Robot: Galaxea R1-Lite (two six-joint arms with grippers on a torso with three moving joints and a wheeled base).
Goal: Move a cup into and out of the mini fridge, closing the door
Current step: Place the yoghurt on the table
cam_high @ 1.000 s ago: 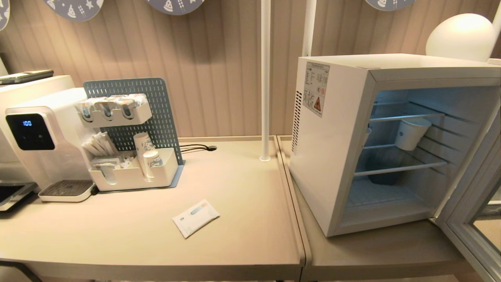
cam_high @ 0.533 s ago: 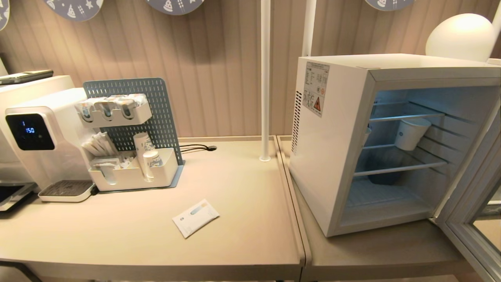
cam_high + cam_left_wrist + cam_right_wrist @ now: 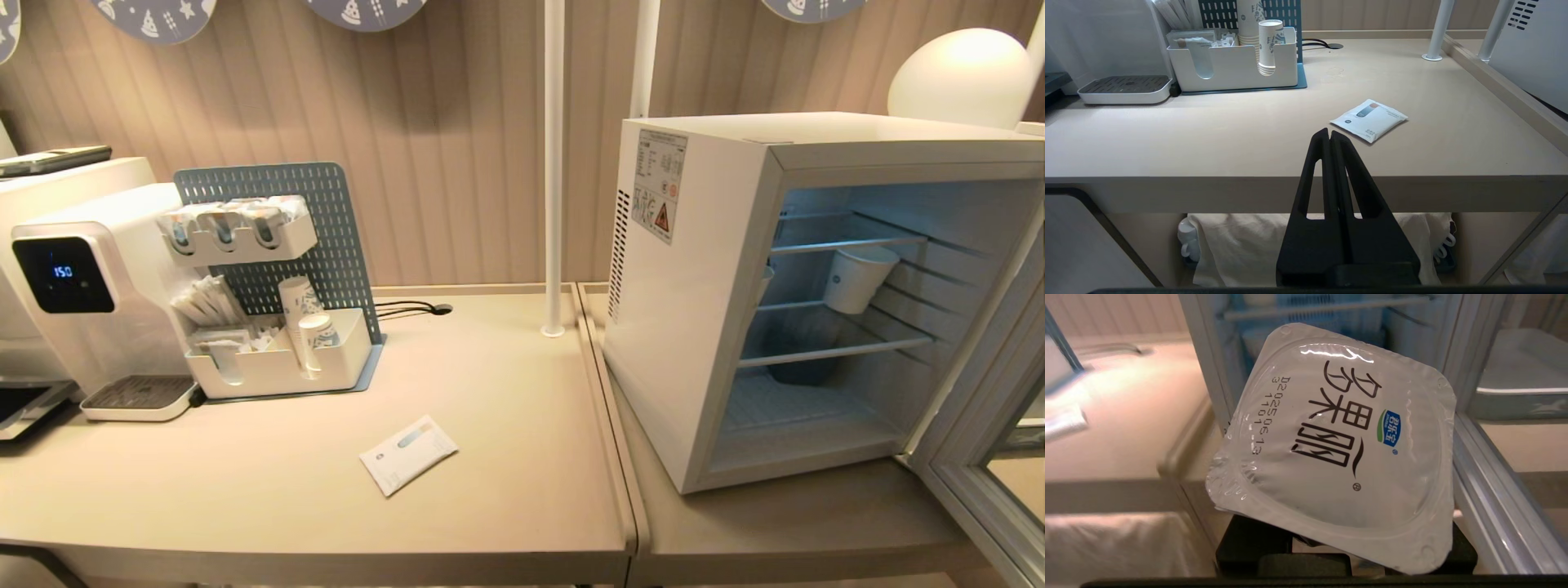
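Cup [image 3: 1339,445]: my right fingers grip it, lid toward the wrist camera, before the open mini fridge [image 3: 718,269], so it can go inside.
Door [image 3: 992,457]: swung wide, clearing entry.
Left gripper [image 3: 1330,136]: fingers closed, parked below the surface [image 3: 1249,130].

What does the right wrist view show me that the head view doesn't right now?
Only the right wrist view: the cup, with its white foil lid filling the picture, held in the right gripper outside the open front of the mini fridge.
Only the head view: the whole fridge interior with a white paper cup on a wire shelf, the water dispenser and the cup organizer. Neither arm appears there.
Both: the open mini fridge, its door swung wide, and the tan table.
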